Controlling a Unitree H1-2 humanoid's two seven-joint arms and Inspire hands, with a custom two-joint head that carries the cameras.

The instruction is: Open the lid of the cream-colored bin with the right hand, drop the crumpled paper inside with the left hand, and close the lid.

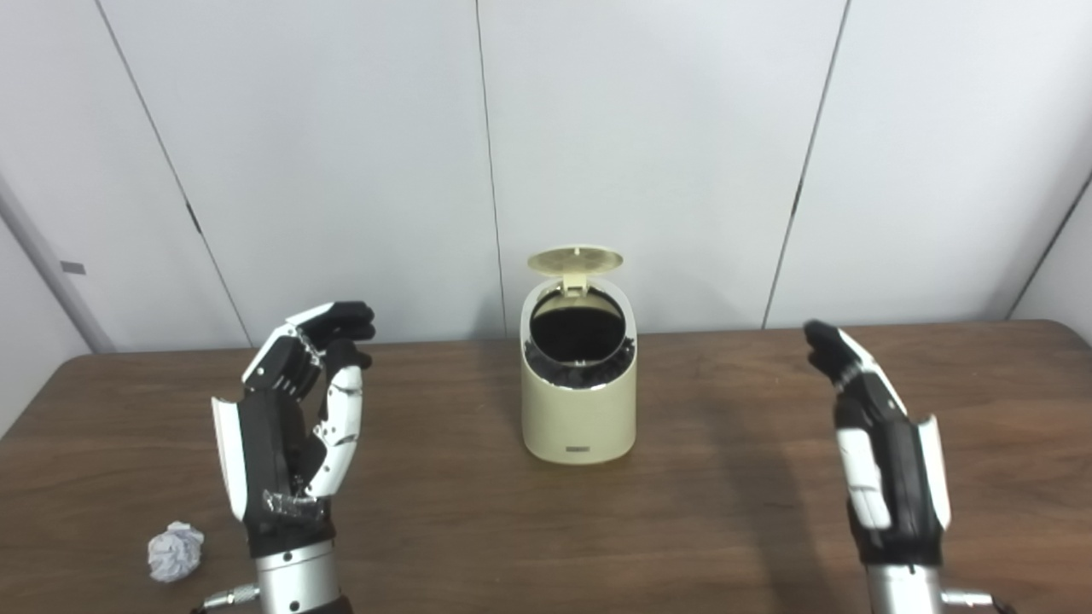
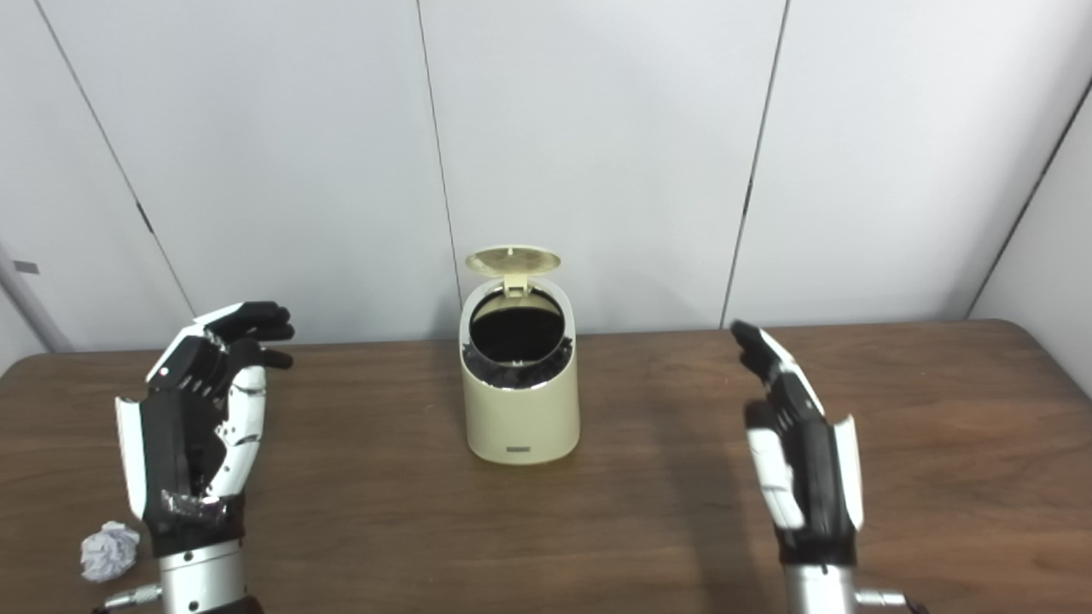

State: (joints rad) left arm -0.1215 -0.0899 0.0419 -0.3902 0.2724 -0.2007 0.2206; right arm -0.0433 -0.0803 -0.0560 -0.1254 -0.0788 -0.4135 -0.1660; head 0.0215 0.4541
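The cream-colored bin (image 1: 579, 409) stands on the table at center back. Its round lid (image 1: 575, 259) is flipped up and the dark inside shows. A crumpled white paper ball (image 1: 175, 551) lies on the table at the front left, just left of my left wrist. My left hand (image 1: 294, 426) is raised above the table, empty, fingers curled forward but apart from the thumb. My right hand (image 1: 879, 452) is raised at the right, open, fingers bent and leaning up to the left. Both hands are well apart from the bin.
The brown wooden table (image 1: 734, 503) runs across the view, with its back edge against a white panelled wall (image 1: 648, 128). Its rounded right corner shows at the far right.
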